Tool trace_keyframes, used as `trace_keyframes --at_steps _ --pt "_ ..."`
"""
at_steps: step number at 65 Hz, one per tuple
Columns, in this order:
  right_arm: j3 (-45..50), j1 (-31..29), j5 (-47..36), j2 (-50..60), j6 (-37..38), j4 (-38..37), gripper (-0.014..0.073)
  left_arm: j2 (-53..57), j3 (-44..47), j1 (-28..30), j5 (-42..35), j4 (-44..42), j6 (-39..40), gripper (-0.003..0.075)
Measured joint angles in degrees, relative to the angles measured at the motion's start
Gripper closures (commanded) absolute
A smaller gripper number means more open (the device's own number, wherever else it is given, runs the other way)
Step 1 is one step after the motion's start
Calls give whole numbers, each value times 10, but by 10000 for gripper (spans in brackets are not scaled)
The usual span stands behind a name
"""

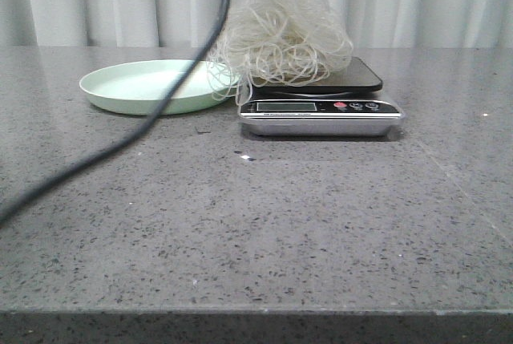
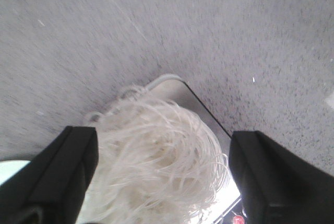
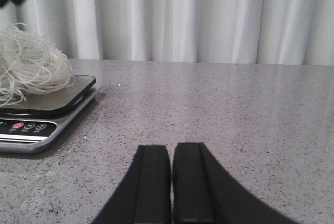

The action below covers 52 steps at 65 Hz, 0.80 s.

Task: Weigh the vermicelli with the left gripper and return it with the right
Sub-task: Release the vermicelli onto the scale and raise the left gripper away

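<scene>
Cable (image 1: 120,139) nearest. Vermicelli (image 1: 282,35) on scale (image 1: 321,107), weigh done; L gripper (image 2: 162,182) jaws apart above, R gripper (image 3: 171,182) jaws together; I still owe return to plate (image 1: 120,87).

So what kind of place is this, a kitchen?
Probably a staged kitchen-style test bench: a speckled grey stone counter, a digital kitchen scale holding vermicelli, a green plate, white curtains behind.

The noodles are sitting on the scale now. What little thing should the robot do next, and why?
Probably lift the left tool straight up and away. Its fingers are spread wide on either side of the vermicelli, which already rests on the scale, beside the green plate. Pulling clear would let the scale read the noodles alone. The right tool waits shut, low over the table, for its turn.
</scene>
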State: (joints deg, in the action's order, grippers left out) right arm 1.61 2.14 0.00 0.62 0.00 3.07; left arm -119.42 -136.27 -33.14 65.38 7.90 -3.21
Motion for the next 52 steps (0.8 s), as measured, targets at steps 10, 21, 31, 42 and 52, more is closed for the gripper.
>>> trace_keyframes --at_steps 10,21,31,42,52 --pt "0 0 0 0 0 0 403 54 -22 6 22 -32 0 154" --pt "0 0 0 0 0 0 403 124 -22 37 49 -44 -2 169" --pt "0 0 0 0 0 0 403 199 17 63 64 -58 -24 236" --pt "0 0 0 0 0 0 403 307 147 75 45 -59 -45 281" --pt "0 0 0 0 0 0 403 444 338 75 -40 -58 -53 282"
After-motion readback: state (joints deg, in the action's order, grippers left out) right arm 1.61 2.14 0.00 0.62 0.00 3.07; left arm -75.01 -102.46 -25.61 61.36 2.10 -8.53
